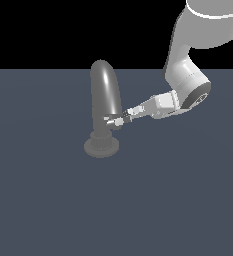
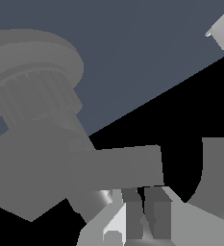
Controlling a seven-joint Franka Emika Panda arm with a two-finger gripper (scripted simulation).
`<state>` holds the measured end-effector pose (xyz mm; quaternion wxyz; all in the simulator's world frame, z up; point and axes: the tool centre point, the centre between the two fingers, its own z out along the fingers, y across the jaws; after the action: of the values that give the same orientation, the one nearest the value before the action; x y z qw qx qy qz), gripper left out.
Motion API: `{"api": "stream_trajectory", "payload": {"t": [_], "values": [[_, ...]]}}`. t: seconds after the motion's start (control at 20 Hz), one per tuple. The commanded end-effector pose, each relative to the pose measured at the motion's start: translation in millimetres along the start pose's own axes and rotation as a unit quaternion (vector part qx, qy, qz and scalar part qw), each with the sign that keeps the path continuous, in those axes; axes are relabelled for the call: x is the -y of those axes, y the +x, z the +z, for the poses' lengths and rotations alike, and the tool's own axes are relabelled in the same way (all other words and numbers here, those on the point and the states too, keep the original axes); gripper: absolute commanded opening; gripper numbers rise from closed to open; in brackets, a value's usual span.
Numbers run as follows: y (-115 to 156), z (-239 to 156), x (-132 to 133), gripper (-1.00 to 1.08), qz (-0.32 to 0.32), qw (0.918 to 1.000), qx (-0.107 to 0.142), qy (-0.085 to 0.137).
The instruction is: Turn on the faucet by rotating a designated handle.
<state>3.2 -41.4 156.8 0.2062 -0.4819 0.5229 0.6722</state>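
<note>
The grey glossy faucet (image 1: 106, 92) rises as a thick arched spout from a round ribbed base (image 1: 102, 146). Its short bar-shaped handle (image 1: 112, 120) juts from the body toward the exterior view's right. My gripper (image 1: 124, 117) reaches in from that side, fingertips at the handle's outer end. In the wrist view the handle (image 2: 118, 168) is a flat grey bar just beyond my gripper (image 2: 143, 193). The fingers (image 2: 159, 211) are pressed close together with nothing between them. The ribbed base (image 2: 31, 91) and part of the spout's curve (image 2: 217, 178) also show.
The faucet stands on a flat dark blue-grey floor (image 1: 48, 200). The white arm (image 1: 188, 75) comes down from the exterior view's upper right. Nothing else stands on the floor.
</note>
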Motion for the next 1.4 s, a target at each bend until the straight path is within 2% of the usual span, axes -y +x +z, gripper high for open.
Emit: {"api": "stream_trajectory", "payload": {"t": [0.0,0.05,0.65,0.7,0.75,1.35], "values": [[22,0,-2,-1.0,0.014,0.9999,0.006,-0.001],[1,0,-1,-1.0,-0.001,1.0,0.0,0.0],[75,1,24,-1.0,0.014,0.9999,0.006,-0.001],[75,1,24,-1.0,0.014,0.9999,0.006,-0.001],[28,0,18,-1.0,-0.02,0.9998,-0.005,-0.006],[56,0,45,-1.0,-0.006,1.0,-0.001,-0.004]]}}
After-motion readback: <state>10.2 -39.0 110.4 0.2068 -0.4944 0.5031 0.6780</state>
